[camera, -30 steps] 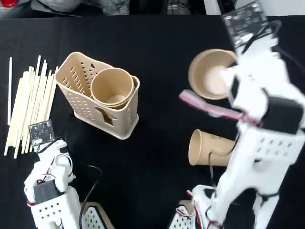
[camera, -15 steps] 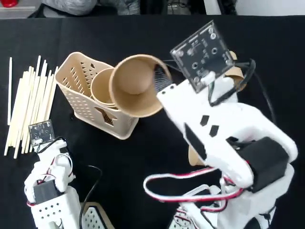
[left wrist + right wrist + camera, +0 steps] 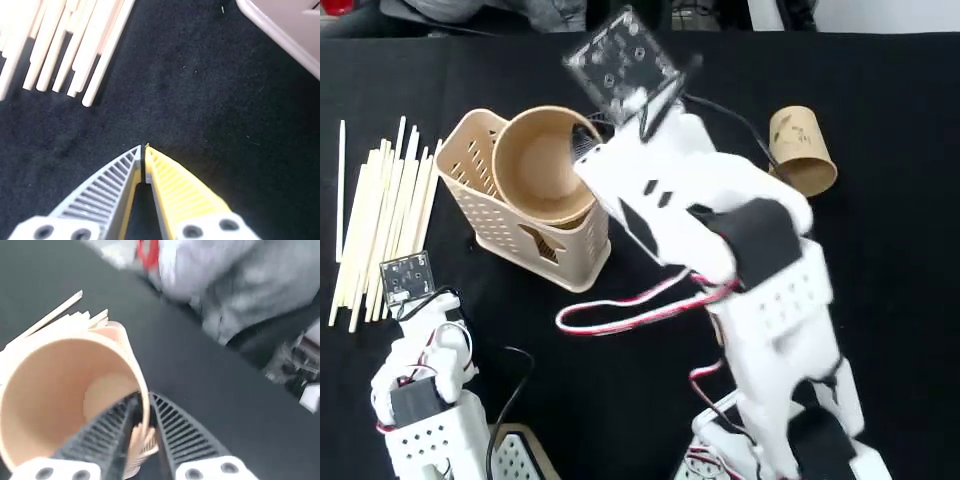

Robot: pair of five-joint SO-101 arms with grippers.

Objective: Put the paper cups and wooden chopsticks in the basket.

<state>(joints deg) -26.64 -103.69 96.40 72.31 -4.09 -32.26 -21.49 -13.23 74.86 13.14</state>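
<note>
Overhead view of a black table (image 3: pixel 880 100) with two white robot arms. At about 10 o'clock stands a cream slotted basket (image 3: pixel 505 235). The right arm stretches across to it, and the right gripper (image 3: pixel 144 399) pinches the rim of a paper cup (image 3: pixel 535 165), with one finger inside the wall and one outside. The cup hangs tilted over the basket's open top. A second paper cup (image 3: pixel 802 150) lies on its side at 2 o'clock, well apart from the basket. Loose wooden chopsticks (image 3: pixel 380 215) lie spread at 9 o'clock. The left gripper (image 3: pixel 144 150), at 7 o'clock, has its jaws closed on nothing, tips near the chopstick ends. Likely risks: released while tilted, the cup's base may catch the basket rim and tumble out. Pressing down could also shove or tip the light basket.
</note>
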